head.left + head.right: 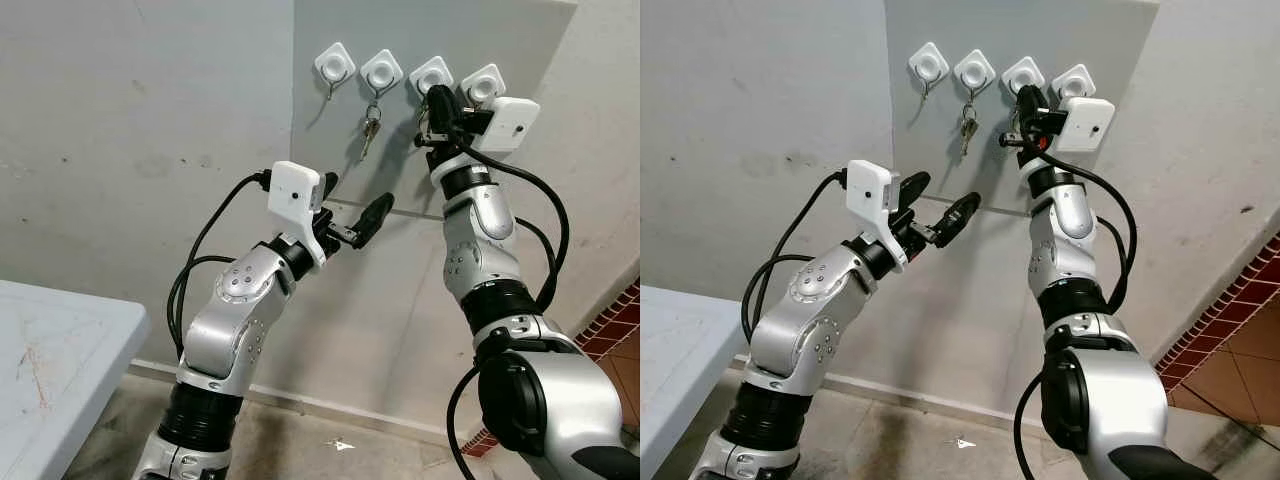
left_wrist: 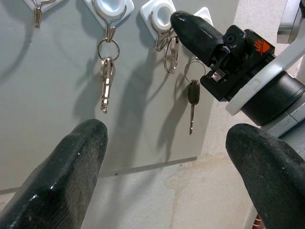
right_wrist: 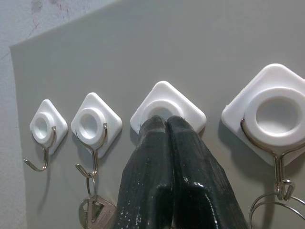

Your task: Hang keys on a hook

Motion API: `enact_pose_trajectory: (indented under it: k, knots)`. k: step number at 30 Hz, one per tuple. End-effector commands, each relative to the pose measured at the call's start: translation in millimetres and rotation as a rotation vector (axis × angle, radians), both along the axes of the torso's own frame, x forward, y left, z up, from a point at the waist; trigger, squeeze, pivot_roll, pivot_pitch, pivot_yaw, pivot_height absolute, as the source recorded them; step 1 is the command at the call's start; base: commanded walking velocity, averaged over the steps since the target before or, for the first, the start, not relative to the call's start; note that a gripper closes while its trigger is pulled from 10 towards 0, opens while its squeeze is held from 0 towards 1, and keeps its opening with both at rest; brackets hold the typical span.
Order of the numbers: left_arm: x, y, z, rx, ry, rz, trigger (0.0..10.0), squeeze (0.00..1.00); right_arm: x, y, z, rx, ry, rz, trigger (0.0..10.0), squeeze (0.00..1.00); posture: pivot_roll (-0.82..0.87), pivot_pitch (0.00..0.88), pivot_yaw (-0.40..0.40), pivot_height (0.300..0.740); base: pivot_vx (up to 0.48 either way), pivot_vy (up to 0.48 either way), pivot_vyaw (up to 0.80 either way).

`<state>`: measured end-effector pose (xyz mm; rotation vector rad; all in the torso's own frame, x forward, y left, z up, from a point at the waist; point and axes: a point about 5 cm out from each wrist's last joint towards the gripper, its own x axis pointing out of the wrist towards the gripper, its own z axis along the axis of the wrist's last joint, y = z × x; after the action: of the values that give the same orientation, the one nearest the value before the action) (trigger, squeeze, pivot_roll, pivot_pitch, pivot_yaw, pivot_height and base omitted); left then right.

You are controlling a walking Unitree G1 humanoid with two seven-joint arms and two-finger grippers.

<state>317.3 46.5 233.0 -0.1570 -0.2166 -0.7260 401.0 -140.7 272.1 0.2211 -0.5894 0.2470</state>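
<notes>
Two black fingers of the left gripper (image 1: pixel 352 212) stand wide apart with nothing between them, the arm raised in front of the wall and short of the grey board (image 1: pixel 340 150).

Beyond it, the right gripper (image 3: pixel 166 125) is lifted to the row of four white hooks (image 1: pixel 408 74). Its fingers are pressed together, tips touching the base of the third hook (image 3: pixel 167 108) from the robot's left. Nothing can be seen pinched between them.

A key ring (image 2: pixel 170 52) hangs on that third hook, just beside the right gripper, and a dark-headed key (image 2: pixel 193 100) dangles from the fourth hook on its own ring. The second hook (image 1: pixel 381 71) carries a bunch of silver keys (image 1: pixel 371 128). The first hook (image 1: pixel 334 66) is bare.

The board is fixed to a pale, stained wall (image 1: pixel 140 130). A white table (image 1: pixel 60 360) shows at the robot's left, and red floor tiles (image 1: pixel 1235 350) at its right.
</notes>
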Motion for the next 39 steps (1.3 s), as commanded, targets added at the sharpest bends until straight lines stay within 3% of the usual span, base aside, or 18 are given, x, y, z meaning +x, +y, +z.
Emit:
enact_pose_trajectory:
  k: [1, 11, 23, 39]
  knots:
    - [-3.0, -2.3, 4, -0.005, -0.011, -0.014, 10.0, 0.0, 0.8, -0.6, 9, -0.002, -0.025, 0.001, 10.0, 0.0, 0.05, 0.0, -0.048, 0.74, 0.0, 0.0, 0.0]
    - [-2.4, -1.2, 5, -0.008, -0.015, -0.011, 10.0, 0.0, -1.0, 1.5, 11, 0.008, -0.057, 0.023, 10.0, 0.0, 0.05, 0.0, -0.047, 0.74, 0.0, 0.0, 0.0]
    - [-2.1, -0.6, 6, -0.014, -0.014, -0.004, 10.0, 0.0, 4.0, 1.5, 16, 0.056, -0.011, -0.002, 10.0, 0.0, 0.05, 0.001, -0.051, 0.74, 0.0, 0.0, 0.0]
    - [-1.0, 1.8, 8, -0.021, -0.013, 0.01, 10.0, 0.0, 5.3, -4.6, 0, 0.062, 0.058, -0.039, 10.0, 0.0, 0.05, 0.014, -0.055, 0.74, 0.0, 0.0, 0.0]
